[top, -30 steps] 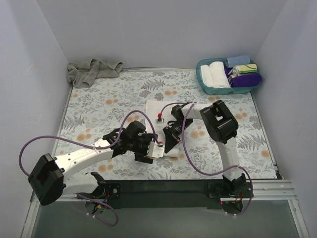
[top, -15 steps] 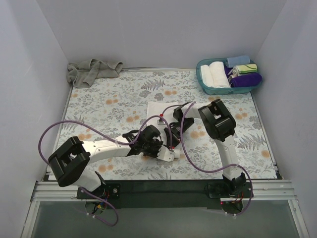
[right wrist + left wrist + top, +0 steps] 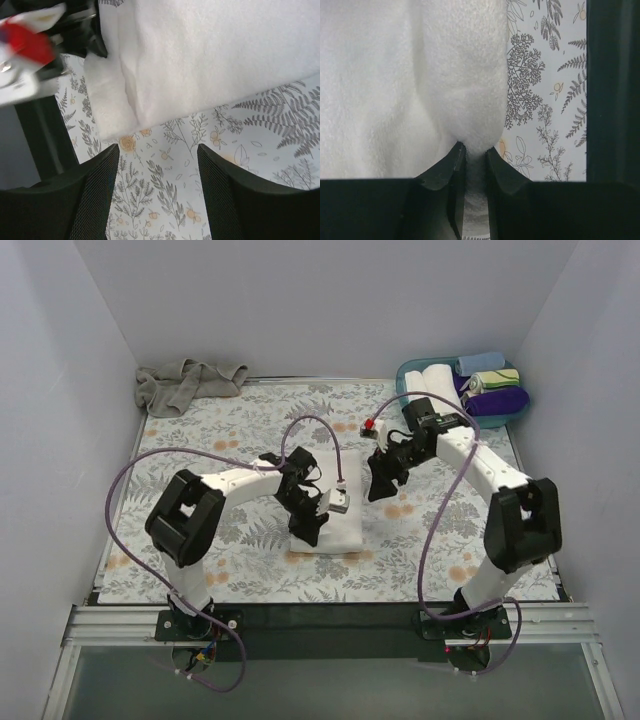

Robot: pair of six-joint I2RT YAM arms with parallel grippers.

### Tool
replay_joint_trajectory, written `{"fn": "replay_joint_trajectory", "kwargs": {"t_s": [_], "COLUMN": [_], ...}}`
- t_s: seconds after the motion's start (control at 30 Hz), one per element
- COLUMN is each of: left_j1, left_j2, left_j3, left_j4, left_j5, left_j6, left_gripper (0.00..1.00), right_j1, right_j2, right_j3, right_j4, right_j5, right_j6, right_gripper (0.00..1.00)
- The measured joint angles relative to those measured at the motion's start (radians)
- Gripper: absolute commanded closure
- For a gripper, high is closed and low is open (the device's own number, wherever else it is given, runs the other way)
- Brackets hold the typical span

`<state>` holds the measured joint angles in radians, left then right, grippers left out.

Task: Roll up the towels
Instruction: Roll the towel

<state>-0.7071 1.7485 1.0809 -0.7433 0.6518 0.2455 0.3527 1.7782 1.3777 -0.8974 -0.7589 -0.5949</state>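
Lying crumpled in the far left corner of the desk, the grey-beige towel is well apart from both arms and not rolled.

Nearer the middle, the white towel rests flat on the floral surface, folded into a thick pad. The left gripper is clenched on it. Its wrist view shows the two dark fingers pinched tight on a tuck of terry cloth at the towel's edge, with bare desk just beside it on the right of that view.

Right of the towel, the right gripper hangs released, its jaws standing well apart over the patterned surface with nothing between them. The towel's edge lies just beyond its fingertips.

Farther right, in the back corner, a teal basket holds several rolled towels.

The white towel looks soft, light and limp. It should sag and bunch wherever it is unsupported, and a single pinch will likely drag one layer and skew the roll. The pile should give good friction, so slipping is a small worry. I judge the best hold to be along one short edge, one gripper near each corner, catching every layer of the fold, so the edge turns over evenly.
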Motion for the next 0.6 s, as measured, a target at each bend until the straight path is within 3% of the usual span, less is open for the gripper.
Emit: {"fn": "replay_joint_trajectory", "kwargs": {"t_s": [0.13, 0.23, 0.47, 0.6], "left_j1": [0.091, 0.138, 0.183, 0.189], "left_j2": [0.218, 0.373, 0.581, 0.603], "left_j3": [0.208, 0.342, 0.527, 0.533], "left_j4": [-0.226, -0.387, -0.627, -0.651], "left_j5": [0.181, 0.277, 0.385, 0.409], "left_j6": [0.012, 0.037, 0.073, 0.077], "left_gripper": [0.90, 0.88, 0.80, 0.79], "right_j1": [0.014, 0.100, 0.438, 0.523], "right_j2": [-0.242, -0.373, -0.361, -0.298], "right_j3": [-0.125, -0.252, -0.400, -0.435], "right_j4": [0.087, 0.171, 0.387, 0.481], "right_j5": [0.087, 0.174, 0.412, 0.464], "right_j6": [0.019, 0.022, -0.027, -0.039], "right_gripper": [0.32, 0.28, 0.28, 0.32]}}
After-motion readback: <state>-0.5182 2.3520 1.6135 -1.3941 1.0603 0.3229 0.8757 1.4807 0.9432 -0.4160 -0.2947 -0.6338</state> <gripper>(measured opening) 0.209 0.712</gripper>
